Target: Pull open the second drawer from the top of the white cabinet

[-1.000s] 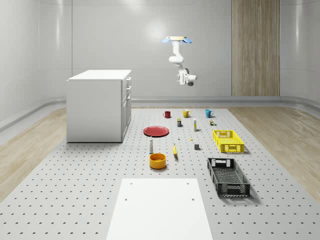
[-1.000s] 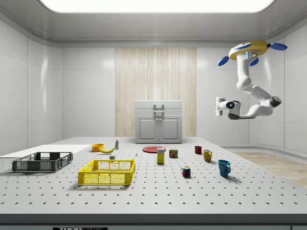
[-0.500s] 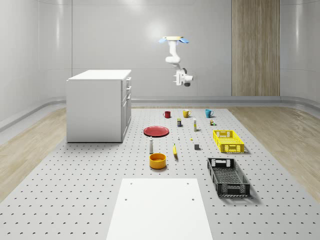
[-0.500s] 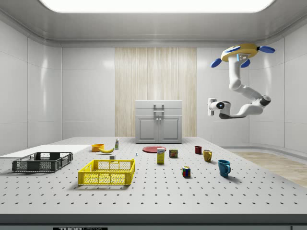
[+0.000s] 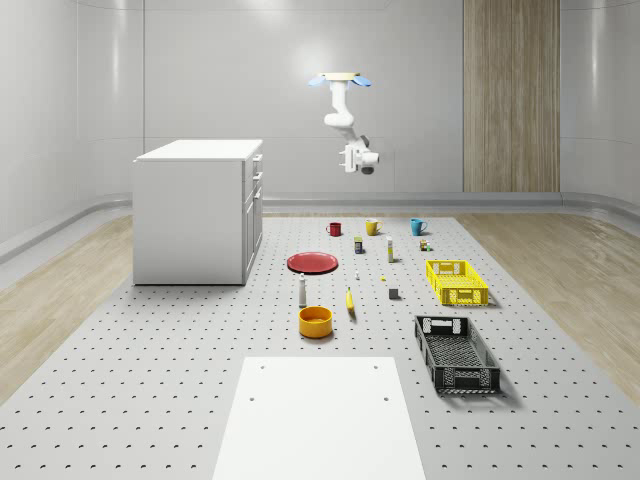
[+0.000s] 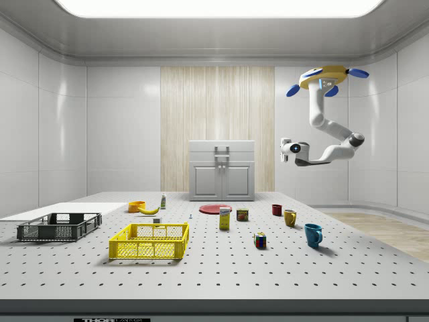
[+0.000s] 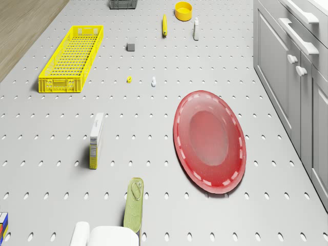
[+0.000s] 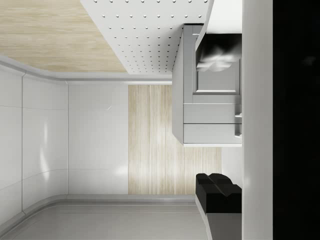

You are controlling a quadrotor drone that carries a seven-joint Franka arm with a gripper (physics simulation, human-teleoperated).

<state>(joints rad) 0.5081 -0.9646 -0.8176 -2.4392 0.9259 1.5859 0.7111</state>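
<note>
Drone point(image 6: 324, 74) high over the table's far end, gripper point(image 6: 284, 149) (fingers' state unclear) well apart from white cabinet point(image 5: 198, 210)

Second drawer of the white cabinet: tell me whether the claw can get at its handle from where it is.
Probably not yet. The drone hovers high above the table's far end, and the claw hangs in open air, well apart from the white cabinet. Nothing blocks the way to the second drawer.

Drone point(image 6: 324, 74) aloft, arm bent, end effector point(image 6: 285, 150) sideways.
</note>
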